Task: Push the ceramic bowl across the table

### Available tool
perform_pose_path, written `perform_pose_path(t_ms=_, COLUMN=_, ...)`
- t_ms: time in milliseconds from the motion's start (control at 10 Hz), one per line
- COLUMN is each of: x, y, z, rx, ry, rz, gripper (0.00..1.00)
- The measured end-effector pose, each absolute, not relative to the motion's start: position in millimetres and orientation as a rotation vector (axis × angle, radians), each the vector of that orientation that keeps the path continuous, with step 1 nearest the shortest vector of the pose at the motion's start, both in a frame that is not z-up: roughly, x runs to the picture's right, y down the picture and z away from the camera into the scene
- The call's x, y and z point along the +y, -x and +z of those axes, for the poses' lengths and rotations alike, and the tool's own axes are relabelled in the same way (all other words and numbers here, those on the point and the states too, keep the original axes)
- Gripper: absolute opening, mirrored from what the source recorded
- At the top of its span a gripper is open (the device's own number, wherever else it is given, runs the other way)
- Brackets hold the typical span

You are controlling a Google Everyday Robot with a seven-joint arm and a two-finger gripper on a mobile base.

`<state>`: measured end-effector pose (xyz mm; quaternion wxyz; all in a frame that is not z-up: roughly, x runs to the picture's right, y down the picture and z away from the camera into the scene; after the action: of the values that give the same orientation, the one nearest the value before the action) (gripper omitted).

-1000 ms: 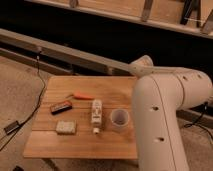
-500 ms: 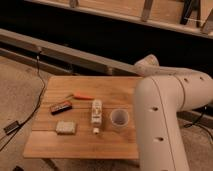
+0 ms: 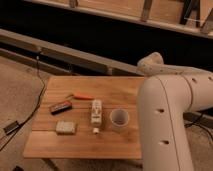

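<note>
Arm (image 3: pixel 165 125): bulky white segments fill the near right, bending at an elbow over the desk's right edge and running off to the right.
Gripper: not in view; whether it is clenched or released cannot be told.
Desk (image 3: pixel 60 145): light-brown planked top, grain running left to right, set on a speckled floor (image 3: pixel 20 82).
Ceramic bowl: not visible anywhere on the desk; the arm covers the right side, so its place cannot be told.
Pale block (image 3: pixel 66 128): small, flat, near left part of the desk.
White bottle (image 3: pixel 96 116): lying on its side at the centre, cap end toward the near edge, just left of the cup.
Pale cup (image 3: pixel 119 119): whitish, upright, open mouth up, beside the arm's near segment.
Dark flat packet (image 3: pixel 61 107): red-edged, left side, farther back than the block.
Orange item (image 3: pixel 81 95): thin, slanted, beyond the packet, left of centre.
Cables (image 3: pixel 35 100): dark, trailing on the floor left of the desk.
Far background: long pale rails (image 3: pixel 75 55) crossing behind the desk, dark gap beyond.
</note>
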<state>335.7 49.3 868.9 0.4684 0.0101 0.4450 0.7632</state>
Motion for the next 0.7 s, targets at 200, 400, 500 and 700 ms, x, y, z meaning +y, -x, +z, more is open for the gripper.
perform_pose_path(t_ms=200, x=32.7, y=-301.6, z=868.0, rx=0.946, ry=0.038, rz=1.911, gripper=0.65)
perform_pose_path(t_ms=400, x=30.1, y=-294.8, z=868.8, rx=0.927, ry=0.047, rz=1.912, gripper=0.65)
perform_pose_path(t_ms=500, x=30.0, y=-295.0, z=868.5, rx=0.927, ry=0.047, rz=1.912, gripper=0.65)
perform_pose_path(t_ms=700, x=30.3, y=-295.8, z=868.4, rx=0.927, ry=0.047, rz=1.913, gripper=0.65)
